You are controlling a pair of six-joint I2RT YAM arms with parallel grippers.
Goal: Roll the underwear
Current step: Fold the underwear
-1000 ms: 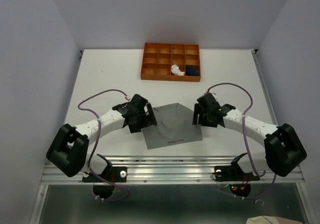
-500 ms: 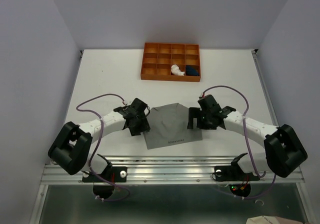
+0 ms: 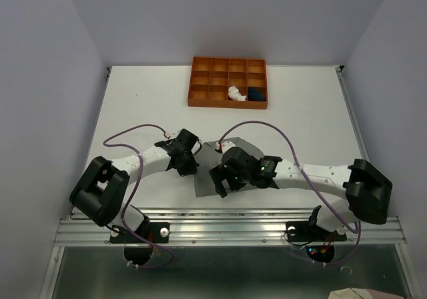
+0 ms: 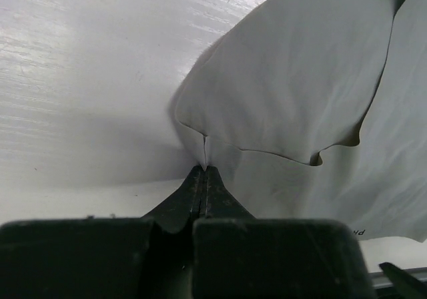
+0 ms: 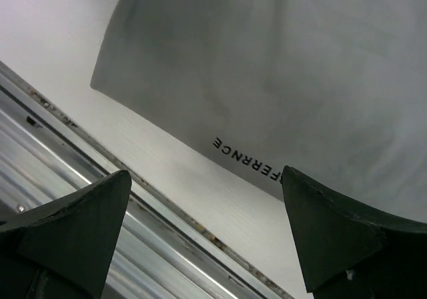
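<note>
The grey underwear [image 3: 210, 155] lies flat near the table's front edge, largely covered by my right arm. In the left wrist view my left gripper [image 4: 205, 168] is shut on a pinched fold at the left edge of the grey underwear [image 4: 293, 85]. My right gripper [image 5: 205, 173] stands wide open over the front edge of the grey underwear [image 5: 267, 65], by the black lettering [image 5: 247, 159], with nothing between its fingers. From above, the left gripper [image 3: 195, 162] is at the cloth's left side and the right gripper [image 3: 219, 185] at its front left corner.
An orange compartment tray [image 3: 207, 79] stands at the back centre, with a rolled white garment [image 3: 235, 93] and a navy one [image 3: 257, 93] in its front row. The metal rail [image 5: 133, 245] of the table's front edge runs just below my right gripper.
My left gripper has closed on the underwear's left edge. My right arm has swung left across the cloth to its front left corner, and its jaws have opened wider.
</note>
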